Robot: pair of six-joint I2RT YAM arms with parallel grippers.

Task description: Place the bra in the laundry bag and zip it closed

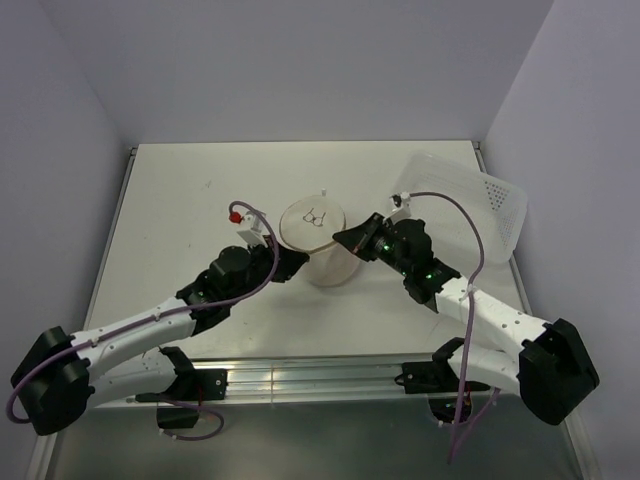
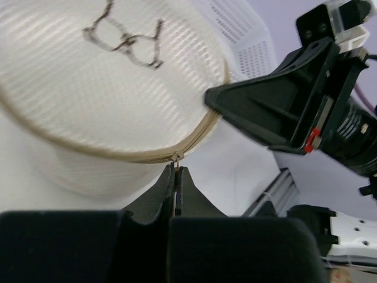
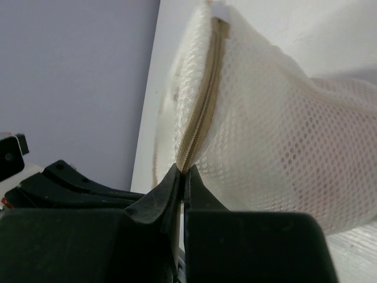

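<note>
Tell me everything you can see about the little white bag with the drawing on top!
The laundry bag is a small whitish mesh drum that stands upright on the white table. Its round flat lid carries a dark bra outline. A beige zip circles the rim and looks closed where visible. The left tool pinches the zip pull; the right tool pinches the rim on the other side.

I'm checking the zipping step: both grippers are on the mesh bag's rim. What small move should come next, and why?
Probably the left gripper should draw the zip pull along the laundry bag rim. Its jaws are shut on the pull, and the right gripper pinches the zip seam, which should steady the bag.
</note>
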